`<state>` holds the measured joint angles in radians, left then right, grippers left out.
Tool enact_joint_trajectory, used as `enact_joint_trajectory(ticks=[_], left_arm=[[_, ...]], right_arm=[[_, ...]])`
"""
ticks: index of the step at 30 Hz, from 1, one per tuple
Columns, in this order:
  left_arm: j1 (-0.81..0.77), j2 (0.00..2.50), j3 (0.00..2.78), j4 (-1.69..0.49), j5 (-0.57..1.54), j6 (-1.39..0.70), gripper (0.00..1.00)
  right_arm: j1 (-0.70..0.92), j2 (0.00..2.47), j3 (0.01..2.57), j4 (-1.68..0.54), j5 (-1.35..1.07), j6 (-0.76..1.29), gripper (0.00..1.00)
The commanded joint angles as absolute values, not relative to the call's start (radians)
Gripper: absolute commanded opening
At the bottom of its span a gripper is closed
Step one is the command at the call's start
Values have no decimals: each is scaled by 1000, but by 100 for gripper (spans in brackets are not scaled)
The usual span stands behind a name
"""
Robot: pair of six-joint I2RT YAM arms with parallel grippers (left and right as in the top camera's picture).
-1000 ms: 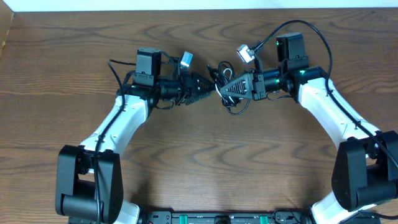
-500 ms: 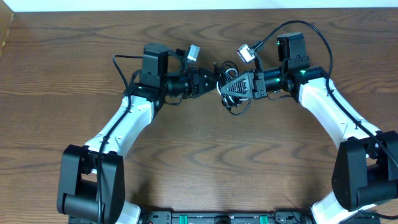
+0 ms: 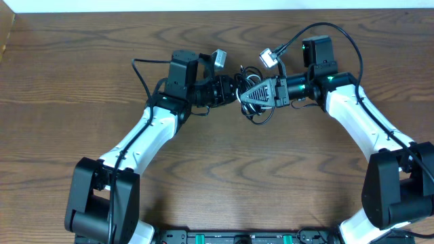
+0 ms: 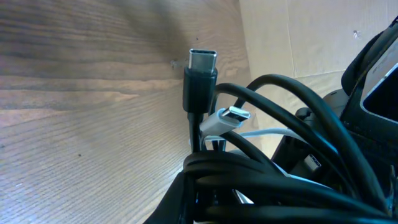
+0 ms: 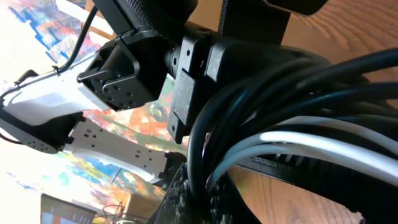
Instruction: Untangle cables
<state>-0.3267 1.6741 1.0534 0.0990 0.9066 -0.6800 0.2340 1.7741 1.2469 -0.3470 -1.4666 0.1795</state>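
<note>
Overhead, the cables (image 3: 249, 95) are held as one knotted clump above the wooden table (image 3: 217, 183), and both arms reach in to it from opposite sides. The left gripper (image 3: 235, 92) meets the clump's left edge, jaws closed on its black strands. The right gripper (image 3: 247, 97) is clamped on the clump's right side, its triangular fingers lying over the loops. A small loop of black cord hangs out on the near side of the clump (toward the robot's bases).

From the left wrist camera, a black USB-C plug (image 4: 202, 74) stands upright out of the clump. A white plug (image 4: 221, 118) lies tilted just beside it and lower, and thick black strands arch away to the right of both.

From the right wrist camera, the black strands sweep across the view with a white cable (image 5: 323, 146) threaded among them. The left arm (image 5: 56, 118) shows beyond the clump.
</note>
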Motion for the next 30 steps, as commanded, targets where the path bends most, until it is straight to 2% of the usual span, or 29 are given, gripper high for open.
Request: enact_joint_trajectory(ticks=[1, 7, 15, 23, 30], left_arm=[[-291, 1678, 1058, 104, 955, -659, 8], [-229, 1677, 1058, 105, 1138, -605, 7], [-134, 1677, 1058, 13, 1145, -584, 8], [-118, 1677, 1058, -69, 1144, -497, 7], [-118, 1678, 1058, -136, 1140, -409, 7]], right_arm=[[241, 1770, 1245, -359, -1460, 186, 1], [239, 1770, 1245, -416, -1300, 186, 1], [200, 1770, 1245, -479, -1235, 165, 1], [221, 1770, 1245, -651, -919, 79, 1], [319, 1770, 1245, -697, -595, 81, 1]])
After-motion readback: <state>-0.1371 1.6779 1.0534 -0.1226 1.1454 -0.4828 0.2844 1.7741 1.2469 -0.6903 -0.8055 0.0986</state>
